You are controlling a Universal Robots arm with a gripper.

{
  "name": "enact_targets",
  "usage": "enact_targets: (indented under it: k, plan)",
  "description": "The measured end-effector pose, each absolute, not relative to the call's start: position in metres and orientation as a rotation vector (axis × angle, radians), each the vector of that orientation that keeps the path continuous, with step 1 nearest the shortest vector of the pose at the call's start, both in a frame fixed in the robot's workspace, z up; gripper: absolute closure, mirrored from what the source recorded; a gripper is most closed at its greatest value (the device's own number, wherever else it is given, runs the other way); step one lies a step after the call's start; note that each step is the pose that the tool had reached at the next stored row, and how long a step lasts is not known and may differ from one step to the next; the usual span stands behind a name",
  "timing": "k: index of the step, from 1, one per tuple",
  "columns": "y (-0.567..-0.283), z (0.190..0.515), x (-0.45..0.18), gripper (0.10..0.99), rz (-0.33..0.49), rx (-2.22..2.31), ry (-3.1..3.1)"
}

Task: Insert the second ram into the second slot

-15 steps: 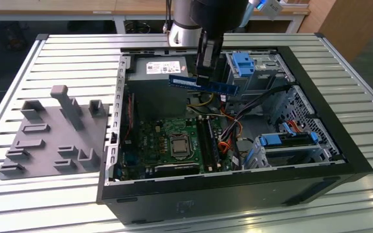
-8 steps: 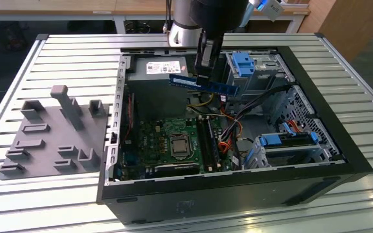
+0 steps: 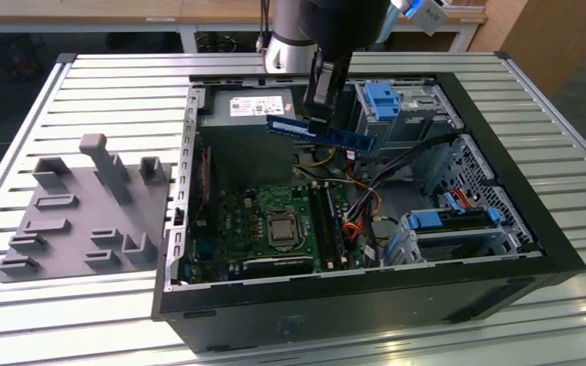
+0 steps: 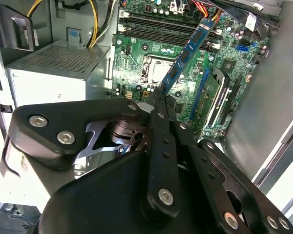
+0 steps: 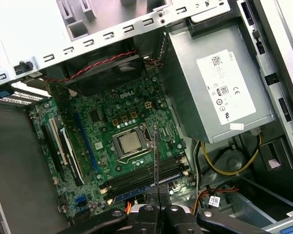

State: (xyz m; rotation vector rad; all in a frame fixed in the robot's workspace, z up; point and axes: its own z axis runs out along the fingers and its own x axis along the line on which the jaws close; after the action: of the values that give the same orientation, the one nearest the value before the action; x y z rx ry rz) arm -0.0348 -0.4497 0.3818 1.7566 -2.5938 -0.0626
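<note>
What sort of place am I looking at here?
Likely a robotics lab test bench: an open computer case lies on a slatted metal table beside a grey fixture plate, and the gripper holds the second ram.

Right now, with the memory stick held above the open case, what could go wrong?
1. The second ram in the gripper lies across the memory slots, not along them; lowered so, it would likely strike the board.
2. Orange cables beside the slots could snag it.
3. The slots sit close together; it could enter the wrong one.
</note>
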Motion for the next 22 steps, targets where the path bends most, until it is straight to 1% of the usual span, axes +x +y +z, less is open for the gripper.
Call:
enact_targets:
  k: [22]
  plan:
    - [-0.4497,0.3818,-0.0348,0.969,-0.063,1.617,-2.685]
